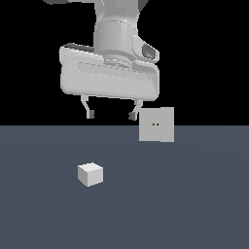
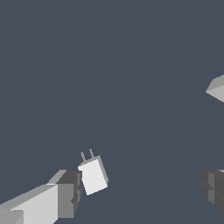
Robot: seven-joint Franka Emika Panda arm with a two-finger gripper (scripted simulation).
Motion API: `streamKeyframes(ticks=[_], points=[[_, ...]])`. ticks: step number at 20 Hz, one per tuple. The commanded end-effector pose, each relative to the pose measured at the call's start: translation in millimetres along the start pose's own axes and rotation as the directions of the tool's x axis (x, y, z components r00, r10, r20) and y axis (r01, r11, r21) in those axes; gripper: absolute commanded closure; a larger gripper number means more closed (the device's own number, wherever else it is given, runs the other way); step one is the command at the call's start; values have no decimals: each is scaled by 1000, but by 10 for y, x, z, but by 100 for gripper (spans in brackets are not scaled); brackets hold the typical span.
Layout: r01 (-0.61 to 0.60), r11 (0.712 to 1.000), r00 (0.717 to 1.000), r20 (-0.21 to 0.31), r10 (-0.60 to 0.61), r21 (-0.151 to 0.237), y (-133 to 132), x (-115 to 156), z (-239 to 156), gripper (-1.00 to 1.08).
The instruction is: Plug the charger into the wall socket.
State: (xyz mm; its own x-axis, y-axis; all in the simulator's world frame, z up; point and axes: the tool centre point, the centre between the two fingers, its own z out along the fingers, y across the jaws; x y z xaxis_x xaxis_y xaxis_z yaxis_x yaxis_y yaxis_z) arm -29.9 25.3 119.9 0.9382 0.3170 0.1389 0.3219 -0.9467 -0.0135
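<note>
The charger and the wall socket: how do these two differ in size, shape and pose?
The charger is a small cube; the socket is a larger flat square plate. The charger lies on the floor, while the socket stands upright farther back, toward the exterior view's right. The socket has two tiny dark holes at its centre; the charger has two thin prongs, seen in the wrist view. Both are plain light grey-white.

In the exterior view the arm point(image 1: 116, 29) is cut off by the frame's top edge. The wrist view clips both fingers point(image 2: 65, 194) of the tool point(image 2: 140, 190) at the lower corners, and the wall socket point(image 2: 217, 89) shows only a corner at the right edge. The socket's two holes are too small to make out clearly.
</note>
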Motion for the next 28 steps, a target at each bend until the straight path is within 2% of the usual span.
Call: streamKeyframes(ticks=[1, 15, 22, 28], points=[[59, 998, 998, -22, -59, 8, -84, -58, 79, -92], [306, 951, 946, -118, -300, 34, -414, -328, 434, -92], [357, 933, 927, -139, -349, 37, -476, -391, 517, -92], [362, 932, 925, -139, -353, 38, -479, -400, 531, -92]])
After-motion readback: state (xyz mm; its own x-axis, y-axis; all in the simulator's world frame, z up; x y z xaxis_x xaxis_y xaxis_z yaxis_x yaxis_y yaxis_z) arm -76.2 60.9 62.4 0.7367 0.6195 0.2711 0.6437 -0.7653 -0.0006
